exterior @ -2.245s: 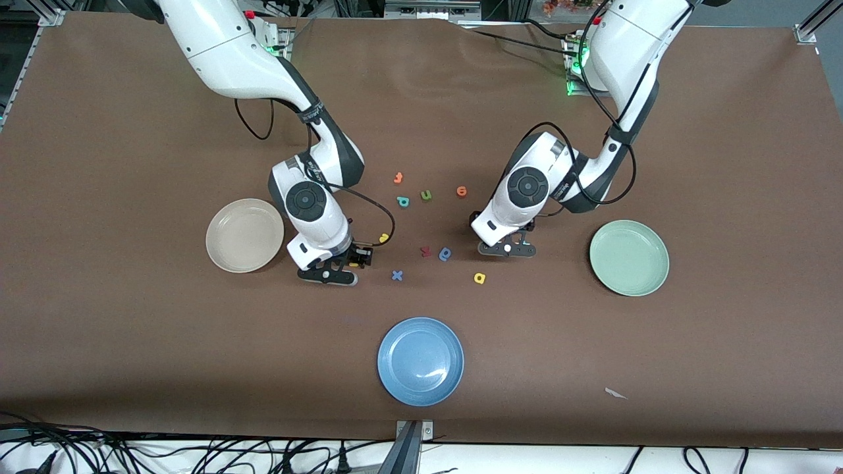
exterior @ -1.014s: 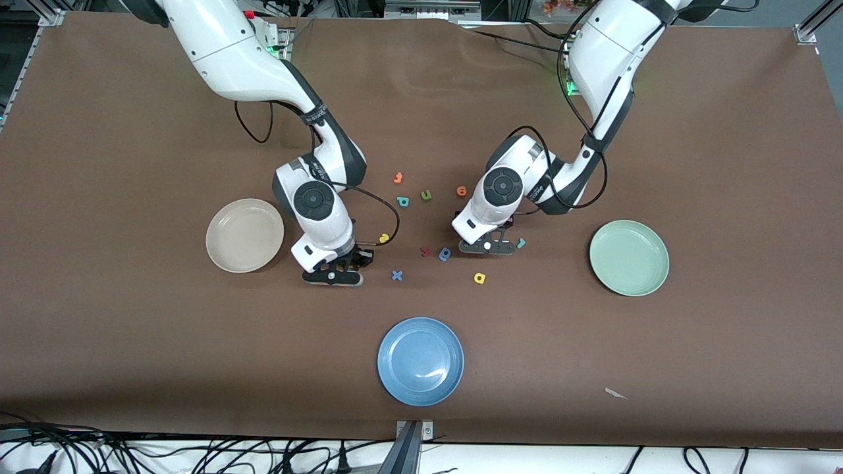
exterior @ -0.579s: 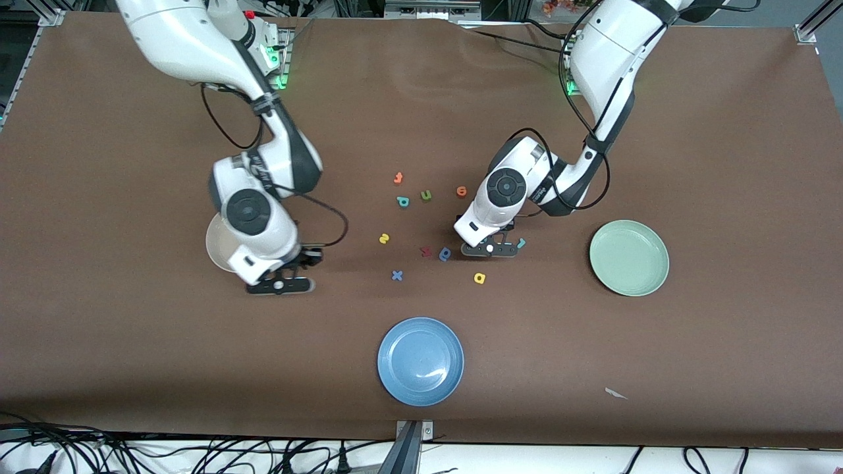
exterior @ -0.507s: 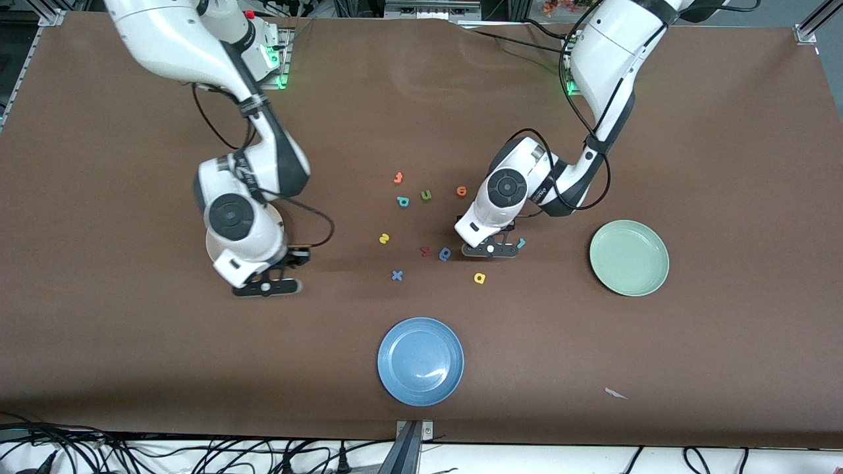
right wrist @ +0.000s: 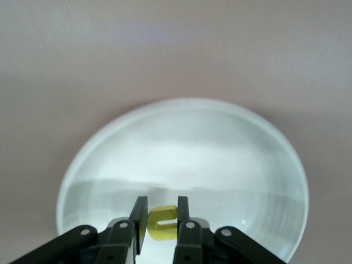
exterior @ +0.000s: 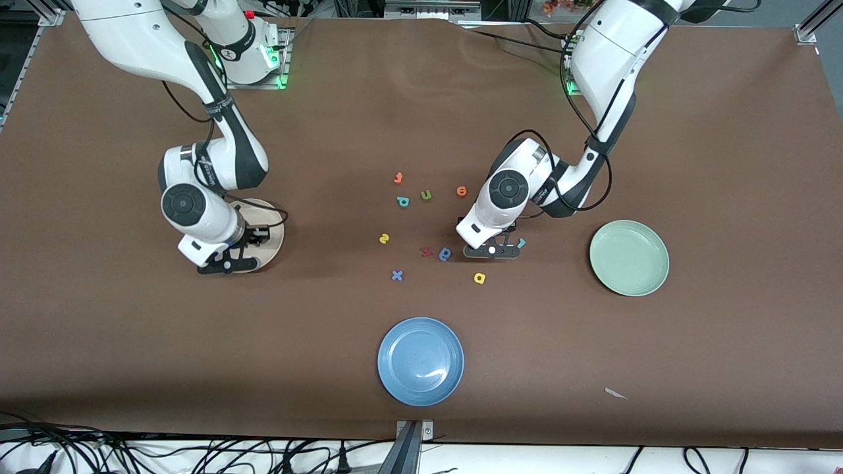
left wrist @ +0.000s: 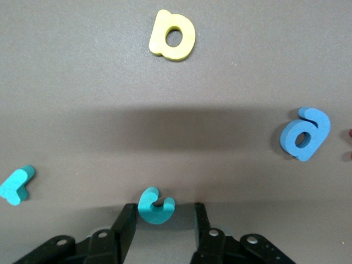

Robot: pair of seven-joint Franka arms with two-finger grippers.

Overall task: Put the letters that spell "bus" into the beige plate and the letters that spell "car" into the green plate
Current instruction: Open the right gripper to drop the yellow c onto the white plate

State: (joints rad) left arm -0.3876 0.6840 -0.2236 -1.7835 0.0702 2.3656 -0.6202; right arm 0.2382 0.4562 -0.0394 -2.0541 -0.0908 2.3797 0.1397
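Note:
My right gripper [right wrist: 162, 204] is shut on the yellow u [right wrist: 163, 224] and hangs over the beige plate [right wrist: 187, 146], at the part of the plate [exterior: 271, 232] nearer the front camera. My left gripper [left wrist: 163, 215] is low at the table with its fingers open on either side of the teal c [left wrist: 154, 205]; one finger is close against the c. The front view hides the c under that gripper [exterior: 491, 251]. Beside it lie the teal r [exterior: 521, 243] and yellow a [exterior: 479, 278]. The yellow s [exterior: 384, 238] and teal b [exterior: 403, 201] lie mid-table. The green plate [exterior: 629, 257] stands bare.
A darker blue looped letter [exterior: 445, 253] and a red letter [exterior: 426, 251] lie close to the left gripper. An olive u [exterior: 426, 195], two orange letters [exterior: 398, 178] [exterior: 462, 191] and a blue x [exterior: 396, 276] are scattered mid-table. A blue plate [exterior: 420, 361] sits nearest the front camera.
The right arm has carried the yellow u from the middle of the table to over the beige plate. The left gripper has stayed around the teal c, its fingers drawing slightly closer.

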